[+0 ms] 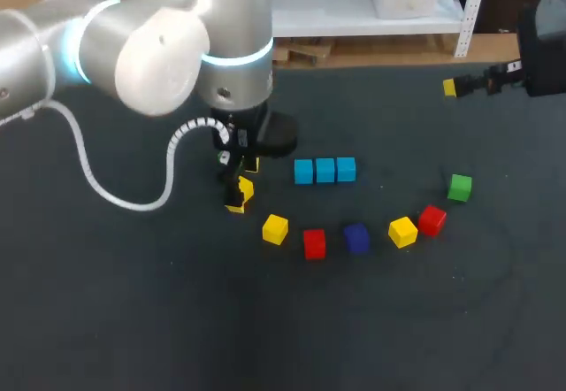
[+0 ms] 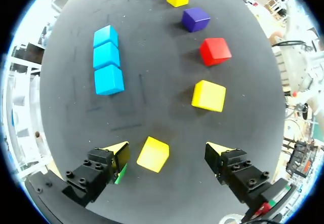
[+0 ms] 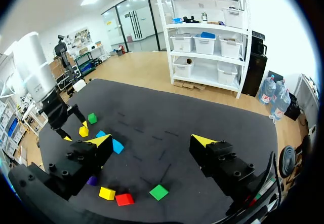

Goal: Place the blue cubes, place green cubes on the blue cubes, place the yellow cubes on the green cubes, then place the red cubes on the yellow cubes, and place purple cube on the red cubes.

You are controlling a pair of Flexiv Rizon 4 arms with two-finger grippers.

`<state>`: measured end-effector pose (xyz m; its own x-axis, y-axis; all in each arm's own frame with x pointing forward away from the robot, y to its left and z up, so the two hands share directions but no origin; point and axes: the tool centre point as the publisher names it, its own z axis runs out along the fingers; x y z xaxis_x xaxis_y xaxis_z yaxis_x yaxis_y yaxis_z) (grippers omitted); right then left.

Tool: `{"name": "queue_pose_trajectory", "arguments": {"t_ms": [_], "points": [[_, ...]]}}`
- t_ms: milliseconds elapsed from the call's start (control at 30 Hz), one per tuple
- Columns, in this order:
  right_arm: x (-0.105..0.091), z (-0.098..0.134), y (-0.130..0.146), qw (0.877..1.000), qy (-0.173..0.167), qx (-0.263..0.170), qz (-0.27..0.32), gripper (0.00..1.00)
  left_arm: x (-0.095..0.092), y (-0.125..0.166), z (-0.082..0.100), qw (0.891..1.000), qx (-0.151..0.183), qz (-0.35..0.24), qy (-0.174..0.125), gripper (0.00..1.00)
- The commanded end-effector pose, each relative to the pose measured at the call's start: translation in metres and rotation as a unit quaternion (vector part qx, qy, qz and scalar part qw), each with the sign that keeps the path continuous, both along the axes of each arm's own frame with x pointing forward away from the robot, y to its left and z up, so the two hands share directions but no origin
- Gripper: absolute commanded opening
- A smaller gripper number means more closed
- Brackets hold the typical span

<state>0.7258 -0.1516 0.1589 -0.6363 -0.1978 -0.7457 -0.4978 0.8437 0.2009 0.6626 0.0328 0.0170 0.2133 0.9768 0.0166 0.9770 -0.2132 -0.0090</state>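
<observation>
Head view: L arm [image 1: 133,46] comes in from 10 o'clock. L gripper [image 1: 240,186] is low over the table [image 1: 133,320], a bit left of ctr. Three blue cubes [image 1: 325,170] sit in a touching row at 3 o'clock of L gripper, near it.

An arc of loose cubes curves round the row:
- yellow cube 1 [image 1: 275,229] at approx 7 o'clock of the row
- red cube 1 [image 1: 314,243] at 6
- purple cube [image 1: 356,238] at 5
- yellow cube 2 [image 1: 402,231] and red cube 2 [image 1: 432,219], just beside each other, at 4
- green cube 1 [image 1: 459,187] at 3, well apart from the row

R arm [image 1: 541,37] is at the 2 o'clock corner. R gripper [image 1: 451,87] is well apart from all the cubes.

Left wrist view: L gripper is released, fingers spread wide. Yellow cube 3 [image 2: 153,154] lies on the mat between them, nearer one finger w/ a clear gap to the other, so it isn't grasped. Green cube 2 [image 2: 121,174] peeks out beside the nearer finger. The blue cubes lie ahead of the gripper.

Right wrist view: R gripper is released too, fingers wide apart above the mat. Green cube 2 shows here just beside L gripper.
</observation>
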Motion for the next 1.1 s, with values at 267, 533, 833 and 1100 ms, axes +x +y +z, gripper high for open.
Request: {"name": "queue_pose_trajectory", "arguments": {"t_ms": [267, 533, 833, 1100], "points": [[-0.002, 0.001, 0.001, 1.0, -0.001, -0.002, -0.003, 1.0, -0.002, 0.005, -0.013, 1.0, 0.003, -0.003, -0.02, 1.0], [-0.002, 0.001, 0.001, 1.0, -0.001, -0.002, -0.003, 1.0, 0.004, 0.011, -0.016, 1.0, -0.004, 0.007, -0.016, 0.96], [-0.002, 0.001, 0.001, 1.0, -0.001, -0.002, -0.003, 1.0, 0.004, 0.009, -0.018, 1.0, 0.004, 0.009, -0.028, 0.0], [-0.002, 0.001, 0.001, 1.0, -0.001, -0.002, -0.003, 1.0, 0.015, 0.0, 0.003, 0.997, 0.006, 0.081, -0.016, 0.0]]}}
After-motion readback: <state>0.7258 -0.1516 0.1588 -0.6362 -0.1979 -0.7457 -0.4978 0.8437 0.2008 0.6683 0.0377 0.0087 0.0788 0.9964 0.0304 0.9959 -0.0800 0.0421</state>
